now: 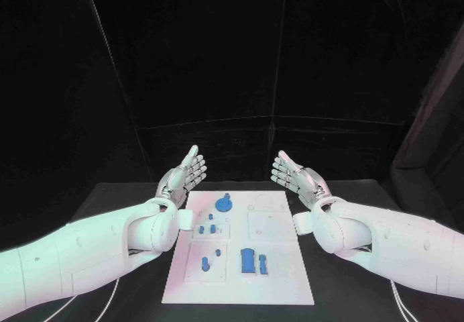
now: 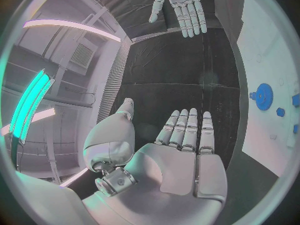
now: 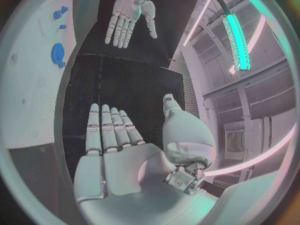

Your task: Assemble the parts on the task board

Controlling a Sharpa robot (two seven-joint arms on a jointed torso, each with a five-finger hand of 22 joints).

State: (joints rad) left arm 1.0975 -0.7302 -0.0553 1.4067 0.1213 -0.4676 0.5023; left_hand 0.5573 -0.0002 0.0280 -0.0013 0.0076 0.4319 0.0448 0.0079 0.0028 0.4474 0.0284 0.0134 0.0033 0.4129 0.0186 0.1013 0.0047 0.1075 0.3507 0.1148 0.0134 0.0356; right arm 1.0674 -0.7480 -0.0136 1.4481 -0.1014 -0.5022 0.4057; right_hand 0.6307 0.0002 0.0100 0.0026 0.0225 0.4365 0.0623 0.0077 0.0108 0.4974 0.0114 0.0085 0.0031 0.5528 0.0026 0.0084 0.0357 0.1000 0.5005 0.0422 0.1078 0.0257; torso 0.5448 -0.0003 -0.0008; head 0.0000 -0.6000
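Here, a black counter stands in a dark room with black curtains behind it. The wrist views show long bright light bars up high, and one of them glows green.

A white task board lies in the middle of the counter, reaching from the near edge toward the far side. Small blue parts lie on it. A round blue gear sits at the far left of the board. Three little blue pegs sit nearer, close to the left edge. Closer still are a slim blue piece and, just to its right, a bigger blue block with another slim piece beside it.

The left hand is up in the air at the far left corner of the board. Its fingers are straight and it holds nothing. The right hand is up at the far right corner, also flat with nothing in it. The two palms face each other across the far end of the board. The gear is near the left hand but not touching it. The other parts lie nearer, between the two white arms. Nothing stands between the hands and the parts.
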